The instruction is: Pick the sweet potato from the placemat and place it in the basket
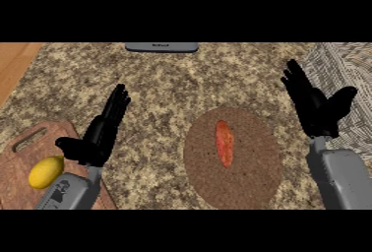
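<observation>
Orange sweet potato (224,143) lies on the placemat (247,189) near the front edge of your counter (167,83). The basket (355,64) sits at the right edge. Your left hand (93,143) and right hand (316,112) are both spread, holding nothing.

Speckled stone counter (167,83), woven brown placemat (251,182), wooden board (18,167), wicker basket (349,69)

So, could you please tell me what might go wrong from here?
The sweet potato lies slim and flat on the round placemat, so the open right hand might drag the mat rather than grip it. The woven basket is cut off by the view's right edge, so the hand could clip its rim on the way over.
</observation>
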Robot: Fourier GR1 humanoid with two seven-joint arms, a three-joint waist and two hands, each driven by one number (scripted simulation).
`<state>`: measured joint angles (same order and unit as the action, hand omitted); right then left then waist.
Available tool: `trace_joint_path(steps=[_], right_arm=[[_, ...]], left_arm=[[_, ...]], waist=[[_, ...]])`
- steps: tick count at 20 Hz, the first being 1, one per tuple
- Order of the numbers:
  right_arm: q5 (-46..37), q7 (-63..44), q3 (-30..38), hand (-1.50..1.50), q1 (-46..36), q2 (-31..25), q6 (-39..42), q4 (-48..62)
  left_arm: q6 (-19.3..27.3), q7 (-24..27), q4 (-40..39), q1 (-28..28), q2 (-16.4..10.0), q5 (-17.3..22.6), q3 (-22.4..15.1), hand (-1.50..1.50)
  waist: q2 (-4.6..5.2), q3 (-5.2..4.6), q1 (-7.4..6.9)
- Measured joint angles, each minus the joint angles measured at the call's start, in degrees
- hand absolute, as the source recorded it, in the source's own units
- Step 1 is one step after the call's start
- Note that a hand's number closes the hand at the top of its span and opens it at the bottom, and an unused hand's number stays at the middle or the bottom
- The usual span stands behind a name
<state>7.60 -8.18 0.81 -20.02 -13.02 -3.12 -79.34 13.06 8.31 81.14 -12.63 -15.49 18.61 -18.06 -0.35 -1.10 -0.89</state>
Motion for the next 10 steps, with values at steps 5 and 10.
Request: trace_joint_path(steps=[5, 10], right_arm=[[7.77, 6.40, 2.33, 1.50, -7.71, 1.26, 9.05, 3.37], [4.11, 16.61, -5.93, -1.50, -13.13, -0.82, 22.34, -0.22]], left_arm=[[0.35, -3.98, -1.35, -0.60, -4.09, -0.43, 2.68, 0.00], [-0.39, -8.42, -3.87, -0.58, -7.38, -0.48, 3.49, 0.00]], waist=[[0.87, 1.06, -1.79], [1.27, 1.29, -3.89]])
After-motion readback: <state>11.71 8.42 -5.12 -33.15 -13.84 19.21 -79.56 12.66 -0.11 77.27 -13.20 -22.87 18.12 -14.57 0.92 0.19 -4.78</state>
